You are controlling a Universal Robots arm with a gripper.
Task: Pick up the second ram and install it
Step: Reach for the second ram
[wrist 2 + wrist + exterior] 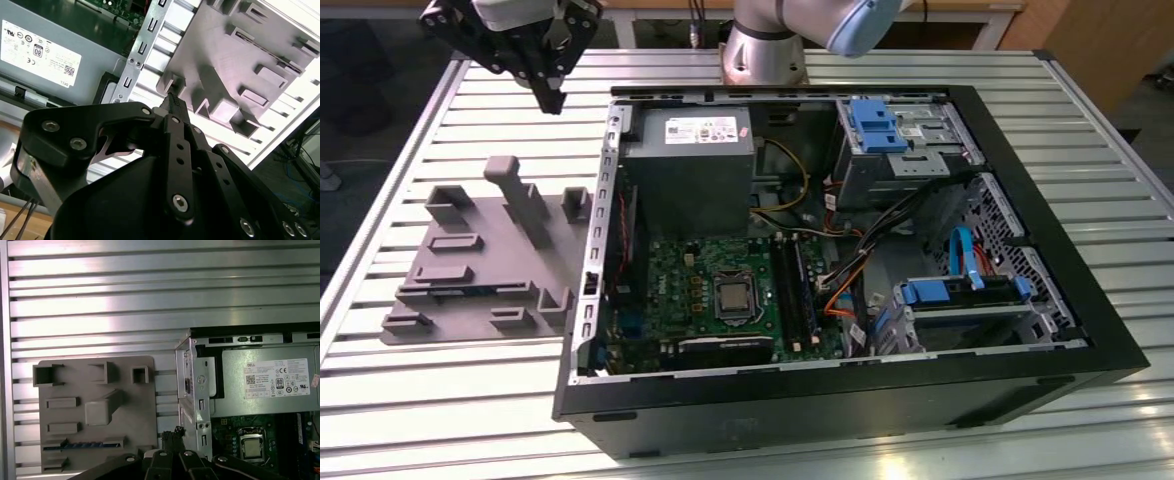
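Observation:
The second ram [82, 445] is a thin blue-green stick standing on edge in a slot of the grey holder block [100, 390]. In the exterior view the ram [467, 292] shows as a dark blue line near the holder block's [480, 250] front. My gripper [551, 100] hangs high over the table behind the holder, to the exterior view's left of the open computer case [1067, 300]. Its fingertips [172, 100] are together with nothing between them. The green motherboard [720, 290] with its long black slots [787, 290] lies inside the case.
A grey power supply [687, 170] fills the case's back corner, with blue drive bays [894, 130] and loose cables [854, 270] to the exterior view's right. The case's metal wall [192, 390] stands between the holder and the motherboard. The slatted table [150, 290] lies beneath.

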